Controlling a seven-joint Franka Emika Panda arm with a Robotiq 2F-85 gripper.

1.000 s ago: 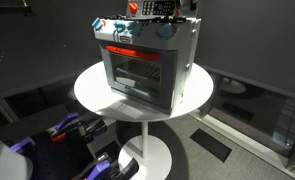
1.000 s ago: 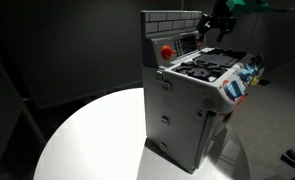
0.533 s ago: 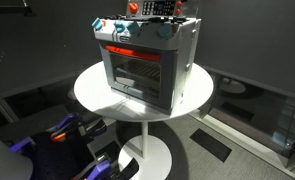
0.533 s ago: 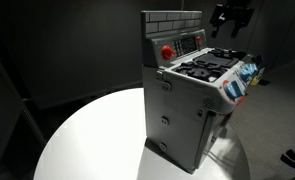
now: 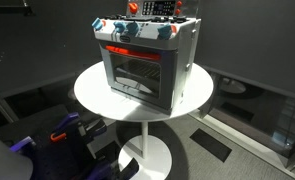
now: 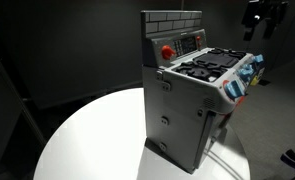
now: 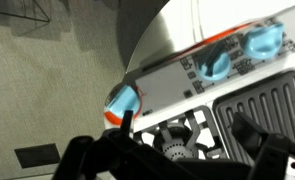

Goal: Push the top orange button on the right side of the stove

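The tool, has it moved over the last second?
Yes. In an exterior view the tool has shifted toward the picture's right, away from the raised back of the stove.

The grey boxy stove stands upright on the round white table, glass door shut, a red-orange strip above it, blue-white knobs along the top front edge; its side buttons seem too small to tell.
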